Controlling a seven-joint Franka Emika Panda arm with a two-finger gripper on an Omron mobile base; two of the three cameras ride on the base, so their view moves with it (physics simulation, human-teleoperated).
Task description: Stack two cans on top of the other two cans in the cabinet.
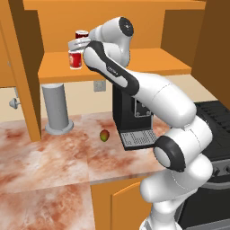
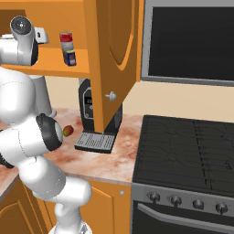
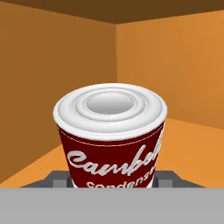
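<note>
Hand view is basically a close-up of a dark red soup can with a white lid, cursive white "Campbell's" partly readable and "Condensed" cut off below it. The jaws sit pinched on its sides, low down. Left base view has the gripper inside the cabinet, holding that can over a bright red can on the shelf board. Right base view adds a stack further along the shelf: a red-and-grey can on top of the squat blue can. A small mango-looking fruit lies on the tabletop.
</note>
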